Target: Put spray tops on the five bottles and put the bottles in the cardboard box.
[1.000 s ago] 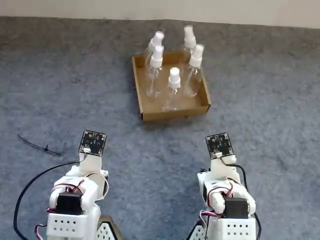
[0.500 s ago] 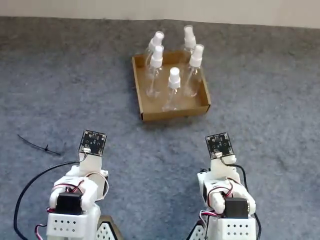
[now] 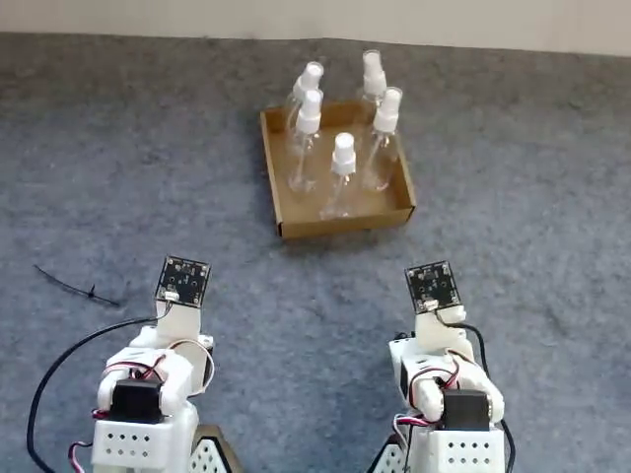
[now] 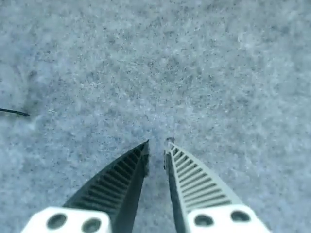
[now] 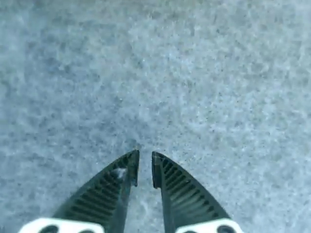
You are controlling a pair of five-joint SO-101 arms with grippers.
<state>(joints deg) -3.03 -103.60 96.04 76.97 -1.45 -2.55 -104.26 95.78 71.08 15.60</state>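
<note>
1. Cable tie (image 3: 79,288): a thin black strip lying flat on the grey carpet (image 3: 532,197). In the high view it lies to the left of the left arm (image 3: 158,384), well apart from its fingers.

2. Left gripper (image 4: 155,148): points down at bare carpet. The dark finger (image 4: 121,182) and the pale finger (image 4: 194,182) are drawn almost together. Only a narrow slit separates the tips, and nothing sits between them. The tips hover close to the carpet; contact cannot be confirmed.

3. Cardboard box (image 3: 340,225): a shallow open tray resting on the carpet, well ahead of both sets of fingers and roughly midway between the two arms.

4. Bottles (image 3: 301,158): five clear bottles standing upright, grouped at the box. The three nearest the fingers stand inside its walls. The bases of the two farthest ones are hidden by the far wall and the bottles in front, so their seating inside the box cannot be confirmed.

5. Spray tops (image 3: 343,153): one white top is fitted on each of the five bottles.

6. Right gripper (image 5: 144,160): on the right arm (image 3: 449,394), pointing down at bare carpet. Both dark fingers (image 5: 104,189) are drawn almost together with a thin gap at the tips, holding nothing.
</note>
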